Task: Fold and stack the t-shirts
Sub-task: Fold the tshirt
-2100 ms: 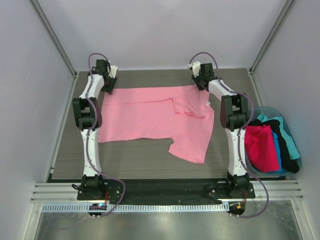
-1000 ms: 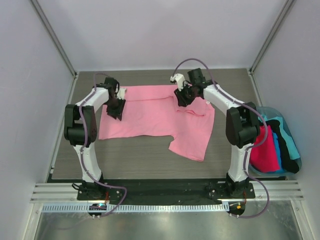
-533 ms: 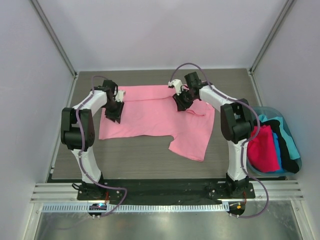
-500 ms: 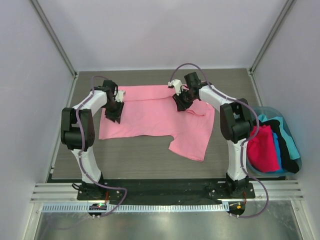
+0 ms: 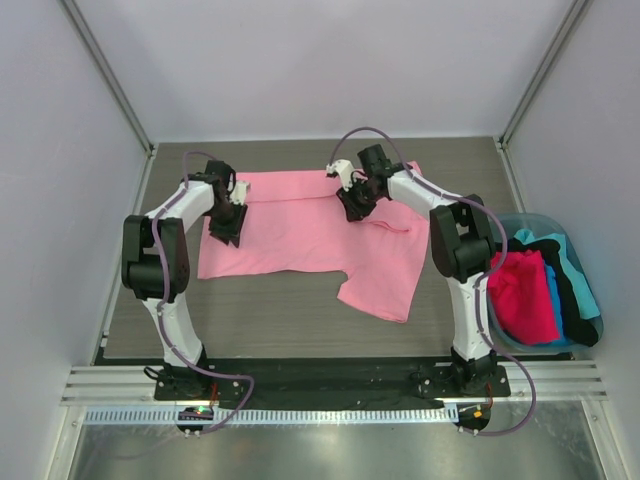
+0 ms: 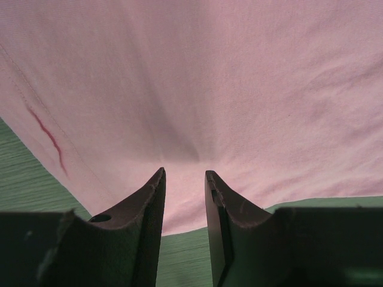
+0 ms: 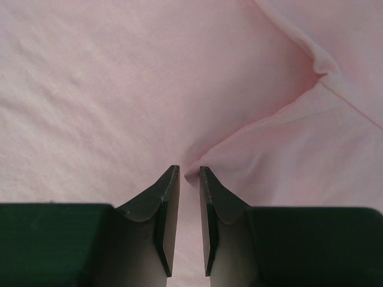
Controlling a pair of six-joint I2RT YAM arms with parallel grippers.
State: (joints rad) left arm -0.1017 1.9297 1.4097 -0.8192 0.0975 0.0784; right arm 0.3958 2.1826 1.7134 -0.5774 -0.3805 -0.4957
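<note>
Grey wood-grain table (image 5: 270, 320) is showing across the lower frame, just past the arm bases. At lower right, a light-blue tub (image 5: 533, 218) is holding a hot pink t-shirt (image 5: 520, 295), a black t-shirt (image 5: 560, 270) and a teal t-shirt (image 5: 588, 298), all bunched and unfolded.

Mid-frame, the light pink t-shirt (image 5: 300, 235) is lying spread on the table, with one rumpled flap trailing toward lower centre.

Left gripper (image 6: 184, 173) is sitting at the shirt's left edge. Its fingers are narrowed to a slit and the cloth is lying flat beneath the tips, with nothing pinched.

Right gripper (image 7: 189, 169), at upper centre, is at a raised fold, its fingers not yet closed on it.

Judgement: a fold is being started.
- Once both grippers have pinched cloth, lift them only enough to clear the layer beneath.
- Carry them at matched height and pace so the edge runs straight.
- Watch the thin right-hand pinch for slipping.
- Lay the cloth flat before letting go.
</note>
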